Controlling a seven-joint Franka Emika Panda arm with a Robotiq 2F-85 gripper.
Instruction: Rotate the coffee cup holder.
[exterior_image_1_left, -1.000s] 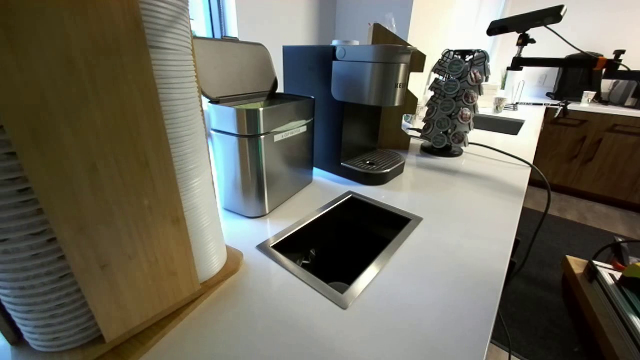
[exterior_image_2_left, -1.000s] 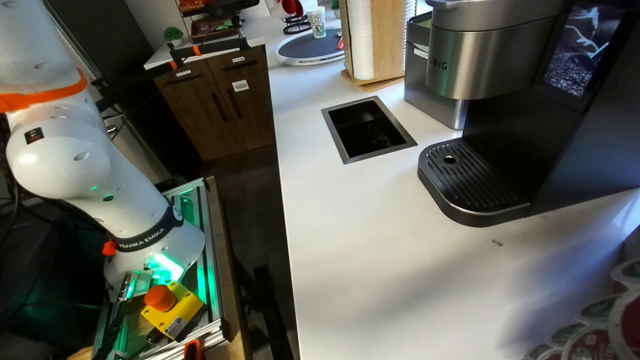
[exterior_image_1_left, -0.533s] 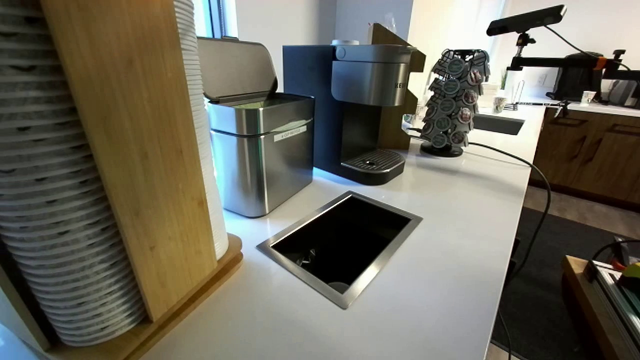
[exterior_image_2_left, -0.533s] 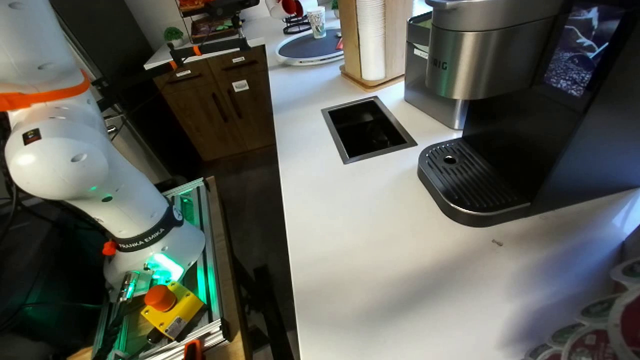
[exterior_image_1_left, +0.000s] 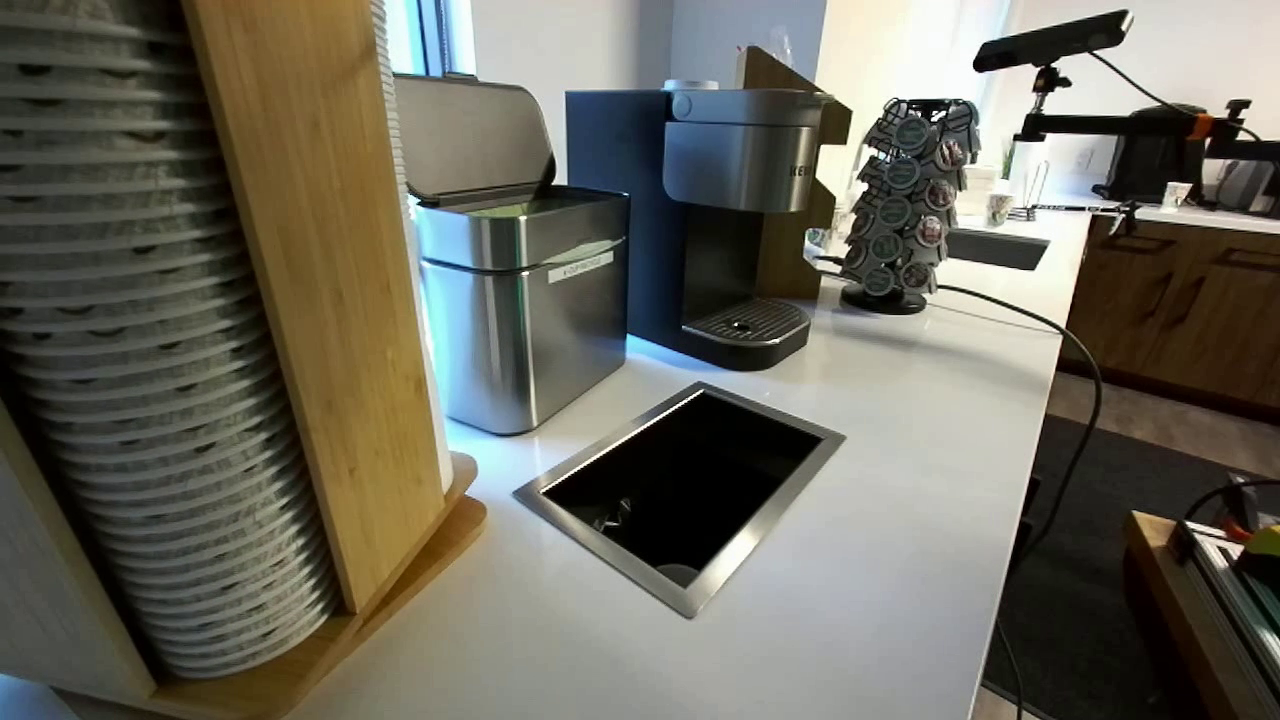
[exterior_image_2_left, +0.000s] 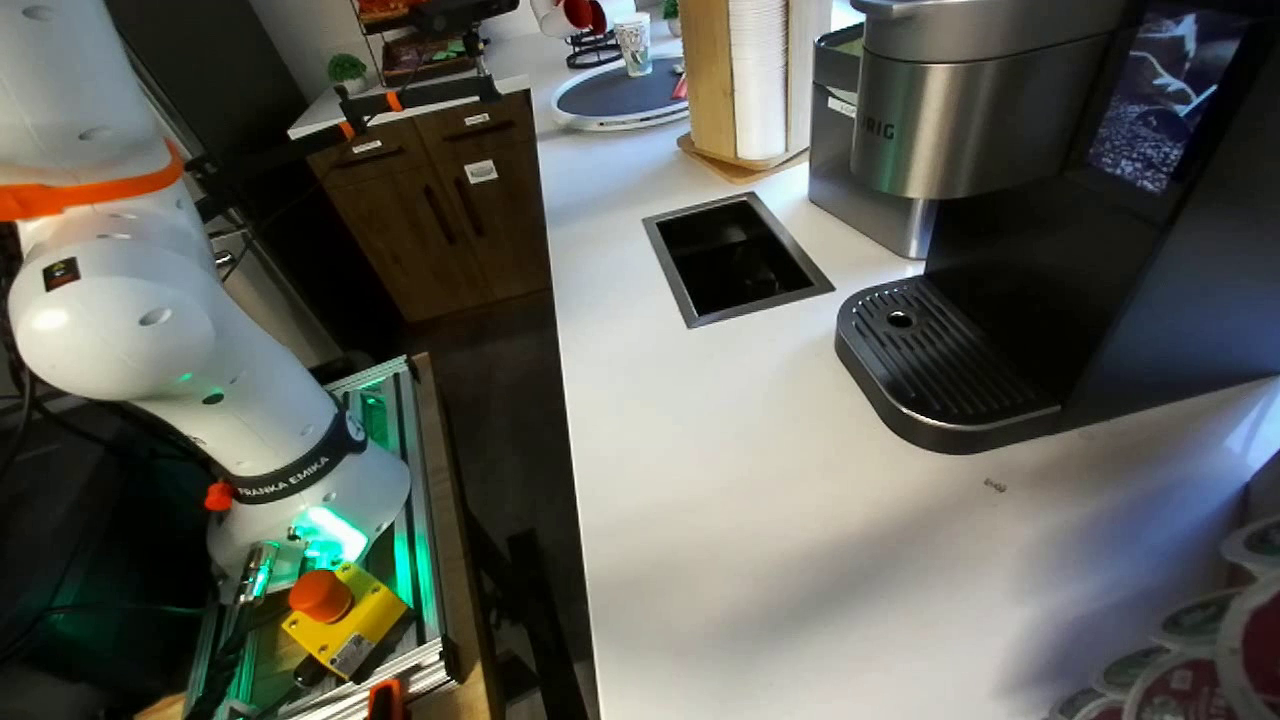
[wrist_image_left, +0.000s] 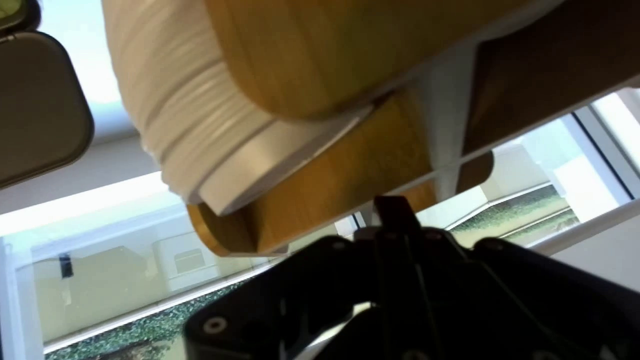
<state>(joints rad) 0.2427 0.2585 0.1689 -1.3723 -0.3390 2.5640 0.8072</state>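
Observation:
The coffee cup holder (exterior_image_1_left: 345, 300) is a tall light-wood tower with ribbed white cup stacks (exterior_image_1_left: 170, 330), at the left of an exterior view. In an exterior view the holder (exterior_image_2_left: 710, 90) stands at the top, beyond the counter opening. Its upper part sits askew over its base board (exterior_image_1_left: 462, 520). In the wrist view the holder's wood panels (wrist_image_left: 345, 165) and a cup stack (wrist_image_left: 170, 75) fill the upper middle. My gripper (wrist_image_left: 395, 210) is dark, its fingers together with nothing seen between them. Its tips overlap the holder's panel edge; contact cannot be told. Exterior views do not show the gripper.
A grey steel bin (exterior_image_1_left: 540, 330) with raised lid stands close beside the holder. The coffee machine (exterior_image_1_left: 740, 160) and a pod rack (exterior_image_1_left: 900, 200) stand further along. A steel-rimmed opening (exterior_image_1_left: 766, 515) is sunk in the counter. The arm's base (exterior_image_2_left: 310, 490) stands beside the counter.
The holder has turned: its near cup stack and wood panel moved right in an exterior view, hiding the far white stack. The visible arm has shifted only slightly.

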